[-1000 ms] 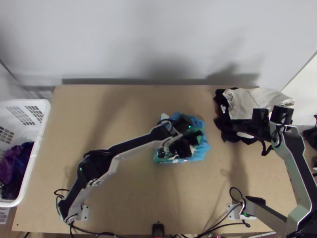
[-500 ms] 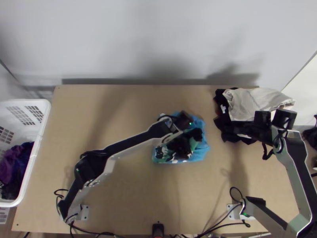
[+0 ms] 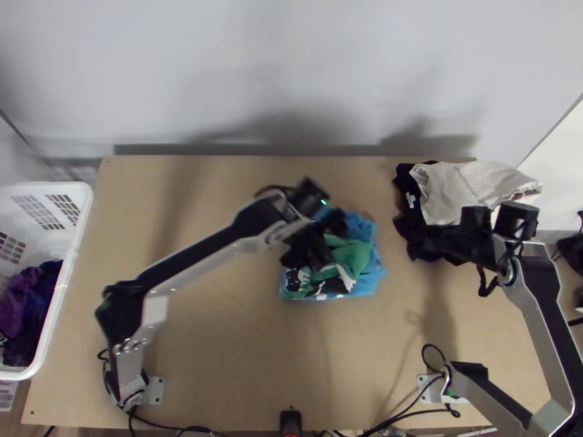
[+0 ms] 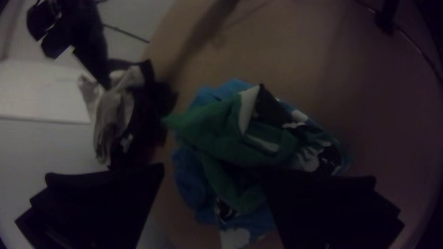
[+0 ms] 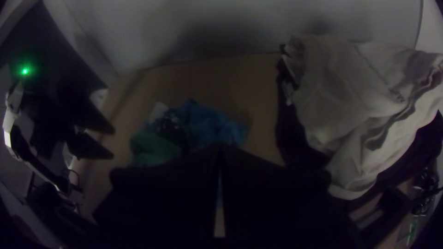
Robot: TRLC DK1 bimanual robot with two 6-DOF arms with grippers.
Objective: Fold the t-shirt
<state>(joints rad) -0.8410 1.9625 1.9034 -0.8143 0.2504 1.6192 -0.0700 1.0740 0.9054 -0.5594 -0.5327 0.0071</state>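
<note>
Fingers of the left gripper (image 3: 318, 240) stand wide apart, released, above one side of the t-shirt (image 3: 357, 255). From the top view they cover part of the cloth; the left wrist view looks down past them and opens that part up: a green layer (image 4: 217, 133) lies rumpled over blue, with a pale strip (image 4: 248, 108) and patches of black and white print beside it. The whole t-shirt is bunched, its cloth lying below the left gripper and between its fingers as that view sees them, and I can't see either finger pinching it.

The right gripper (image 3: 455, 239) is clenched, its tips together. I cannot see any cloth caught in it. In the right wrist view its own fingers (image 5: 170, 193) block the near part of the t-shirt, yet blue folds and a white corner (image 5: 159, 109) show past the tips, and the left gripper appears off to the side with its fingers parted.

Black cloth (image 3: 417, 237) lies beneath the right gripper, with a beige garment (image 3: 470, 182) heaped on it just beyond; the pile is near the t-shirt but apart from it. The right wrist view brings out the beige garment's creases and a line of stitching or trim. Well apart from the left gripper, beside the table (image 3: 218, 349) on the left arm's side, a white basket (image 3: 67, 284) holds purple and dark clothes (image 3: 25, 298).
</note>
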